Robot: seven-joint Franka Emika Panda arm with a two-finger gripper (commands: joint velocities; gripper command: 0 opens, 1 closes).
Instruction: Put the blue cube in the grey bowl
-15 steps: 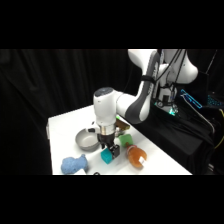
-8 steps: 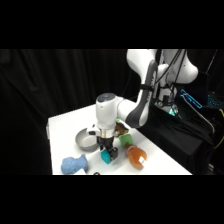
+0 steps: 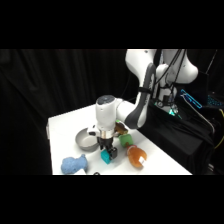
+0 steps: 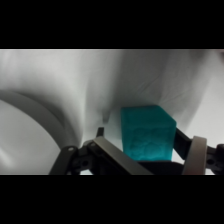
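Gripper (image 3: pixel 107 151) down over blue cube (image 3: pixel 106 156), lower than a second ago.
Fingers flank the cube; not closed yet. Cube sits on table (image 3: pixel 65 125) just beside grey bowl (image 3: pixel 86 139); grasp next.

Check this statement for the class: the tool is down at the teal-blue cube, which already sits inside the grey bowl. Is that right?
Not quite. The tool is down at the blue cube, but the cube is not in the grey bowl; it is beside it, outside the rim. The side view shows this, and the wrist view shows the cube apart from the bowl's rim.
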